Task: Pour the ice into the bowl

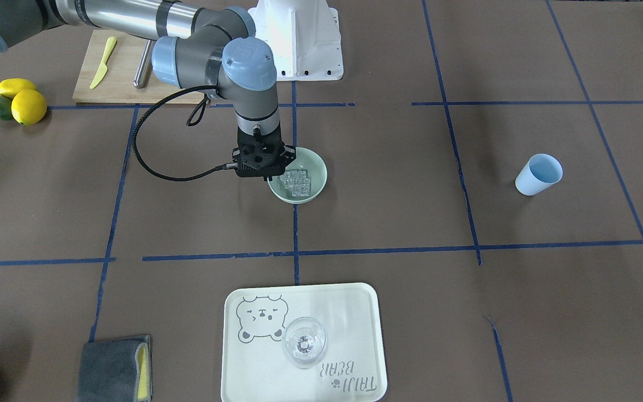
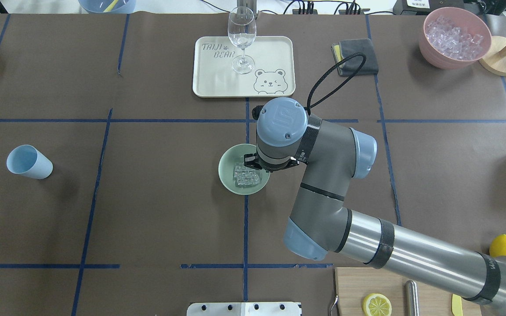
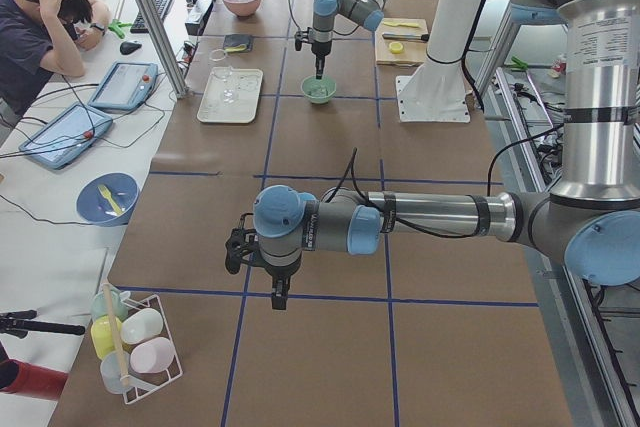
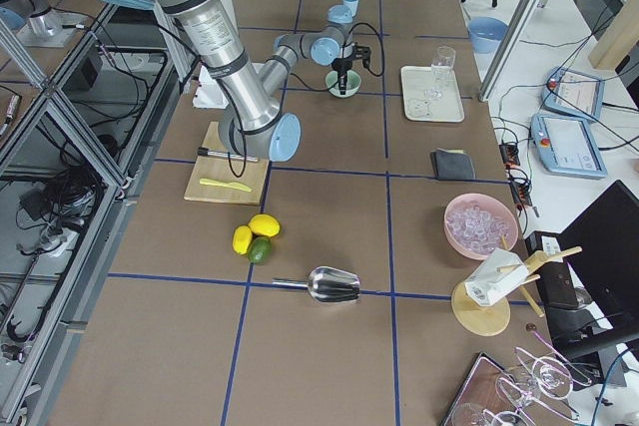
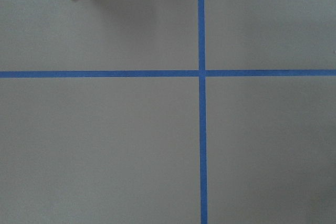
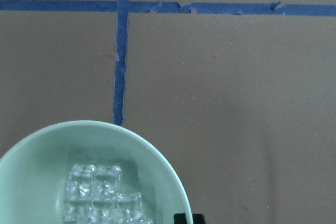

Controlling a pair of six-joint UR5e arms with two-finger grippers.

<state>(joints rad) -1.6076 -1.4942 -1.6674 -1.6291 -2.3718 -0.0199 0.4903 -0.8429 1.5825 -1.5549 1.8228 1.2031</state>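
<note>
Progress: pour judged done; moving the held bowl judged left.
Ice (image 1: 297, 182): clear glassy cubes, 1 tight cluster, inside bowl (image 1: 315, 162), just beside right end effector (image 1: 267, 176).
Right end effector: hangs at bowl rim; pressed closed on it.
Blue cup (image 1: 538, 174): upright, well apart from it.
Left end effector (image 3: 277, 297): far off, over table (image 5: 105, 145); state cannot tell.

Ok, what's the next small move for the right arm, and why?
Probably move the right tool gently sideways, carrying the round pale mint-green bowl. The clear glassy ice cubes already lie inside it, and the tool is closed on its rim, so moving sideways brings it along.
</note>
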